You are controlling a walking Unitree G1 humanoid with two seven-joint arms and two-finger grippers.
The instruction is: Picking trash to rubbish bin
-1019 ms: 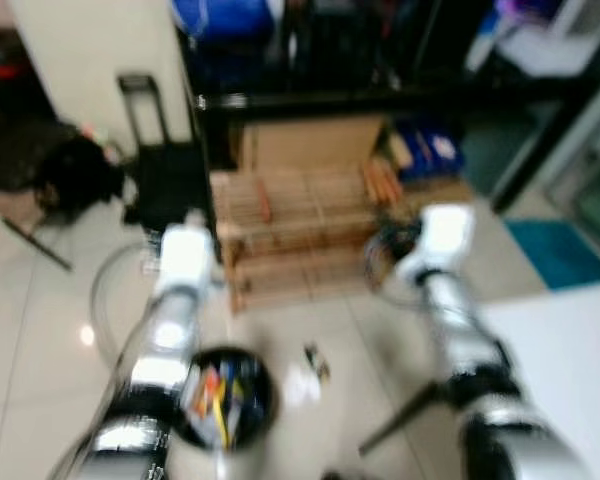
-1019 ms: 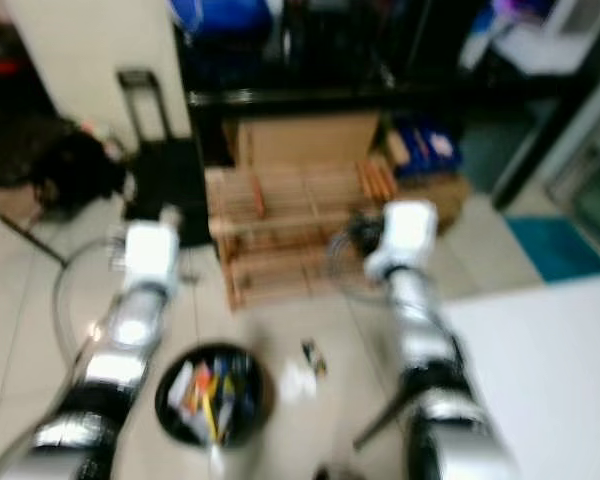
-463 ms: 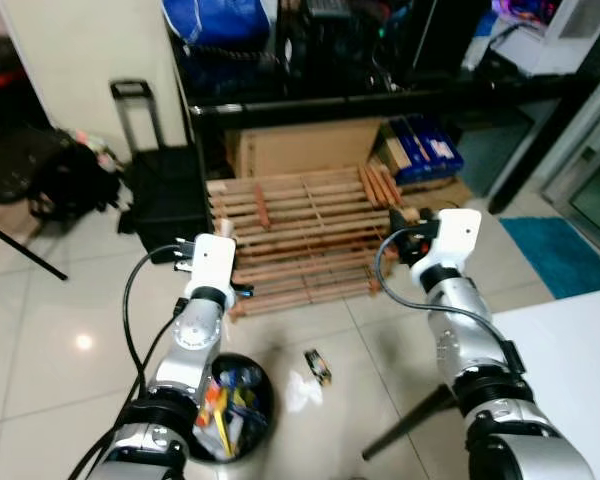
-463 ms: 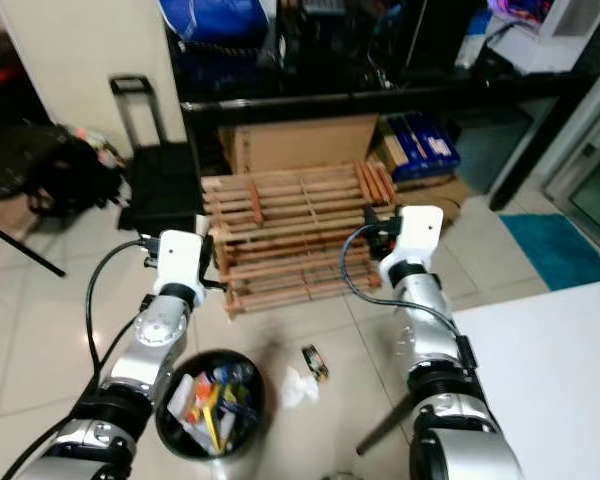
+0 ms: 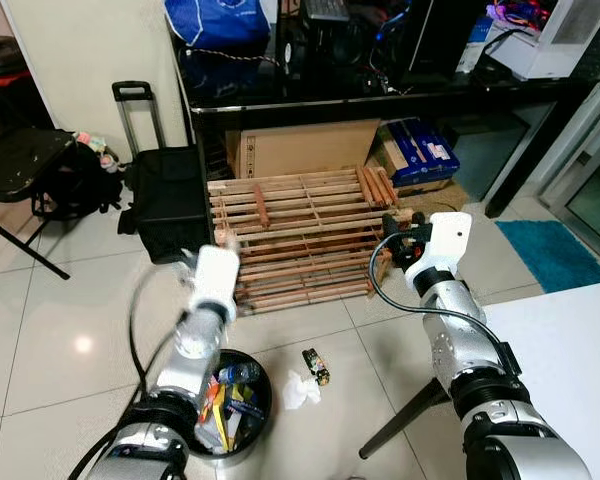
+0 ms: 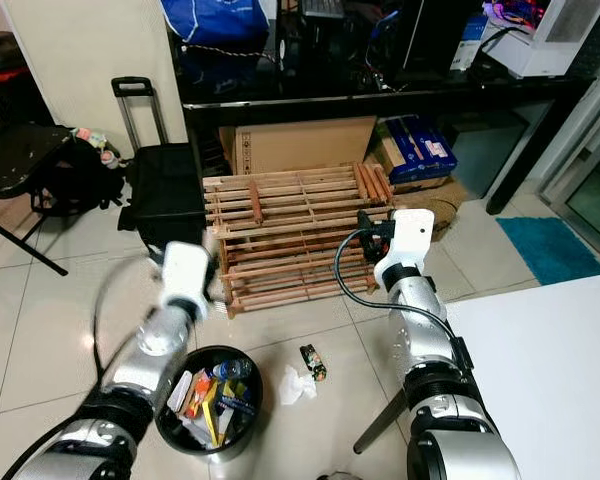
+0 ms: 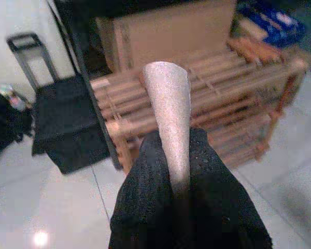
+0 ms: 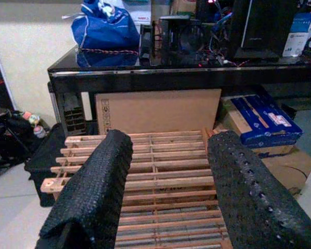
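A black round rubbish bin (image 5: pixel 232 408) stands on the tiled floor, holding several colourful wrappers and a bottle. To its right lie a crumpled white tissue (image 5: pixel 300 390) and a small dark wrapper (image 5: pixel 316 366). My left gripper (image 5: pixel 220 252) hangs motion-blurred above the far edge of the bin. In the left wrist view its fingers (image 7: pixel 145 176) are shut on a grey tapered scrap (image 7: pixel 168 98). My right gripper (image 5: pixel 398 224) is raised over the wooden rack. Its fingers (image 8: pixel 101 181) stand open with nothing between them.
A low wooden slat rack (image 5: pixel 300 235) lies ahead, with a cardboard box (image 5: pixel 305 145) and a black table behind it. A black suitcase (image 5: pixel 165 200) and a folding chair (image 5: pixel 20 165) stand at the left. A white table corner (image 5: pixel 565 340) and a tripod leg (image 5: pixel 400 428) are at the right.
The heavy blur of a second ago has cleared as the camera settled. My left wrist has dropped slightly toward the bin and is blurred now. The right arm has hardly moved.
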